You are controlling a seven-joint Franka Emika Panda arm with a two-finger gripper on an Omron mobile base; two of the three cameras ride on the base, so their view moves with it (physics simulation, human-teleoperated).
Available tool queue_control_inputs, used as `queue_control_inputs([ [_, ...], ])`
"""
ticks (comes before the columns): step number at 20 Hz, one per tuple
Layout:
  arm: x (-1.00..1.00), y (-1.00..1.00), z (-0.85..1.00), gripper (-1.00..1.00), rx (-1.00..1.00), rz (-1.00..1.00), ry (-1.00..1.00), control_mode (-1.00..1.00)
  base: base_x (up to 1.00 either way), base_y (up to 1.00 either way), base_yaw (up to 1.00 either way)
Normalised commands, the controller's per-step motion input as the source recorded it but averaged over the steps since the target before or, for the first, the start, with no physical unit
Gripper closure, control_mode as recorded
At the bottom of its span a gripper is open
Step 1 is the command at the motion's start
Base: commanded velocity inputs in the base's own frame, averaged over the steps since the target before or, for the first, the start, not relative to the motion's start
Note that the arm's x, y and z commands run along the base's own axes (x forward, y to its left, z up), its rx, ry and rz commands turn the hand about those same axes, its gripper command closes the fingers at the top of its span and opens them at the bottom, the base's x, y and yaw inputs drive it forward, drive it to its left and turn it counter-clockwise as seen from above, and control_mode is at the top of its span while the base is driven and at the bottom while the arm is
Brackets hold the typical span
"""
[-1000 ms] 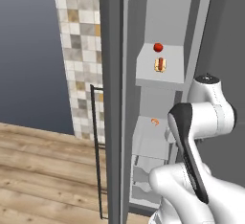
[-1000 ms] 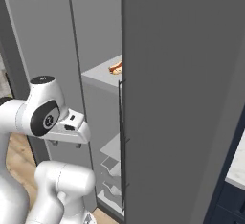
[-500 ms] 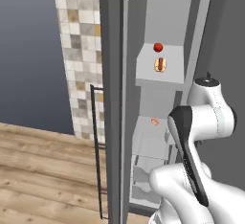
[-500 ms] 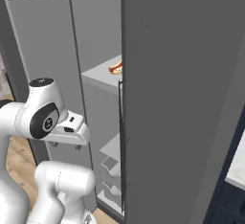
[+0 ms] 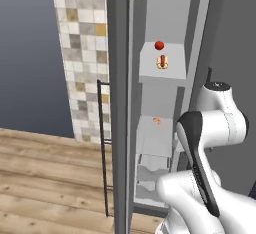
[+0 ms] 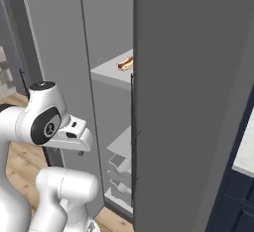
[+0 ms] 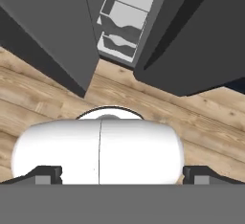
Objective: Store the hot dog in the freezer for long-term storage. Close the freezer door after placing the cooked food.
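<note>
Hot dog sits on a high shelf inside the freezer, just in front of a small red ball. So the food looks put away. The freezer door is open. The gripper's tips sit far apart and hold nothing. Next the arm should reach the door and push it shut.

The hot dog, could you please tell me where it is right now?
The hot dog lies on an upper shelf inside the freezer, just in front of a small red ball, with the freezer door open.
</note>
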Motion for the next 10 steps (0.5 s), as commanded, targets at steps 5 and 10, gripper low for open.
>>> queue_control_inputs([
  [5, 0.0, 0.0, 0.0, -1.0, 0.0, 0.0, 0.0, 1.0, -0.62, 0.33, -0.29],
  [10, 0.0, 0.0, 0.0, -1.0, 0.0, 0.0, 0.0, 1.0, -0.51, 0.35, -0.35],
])
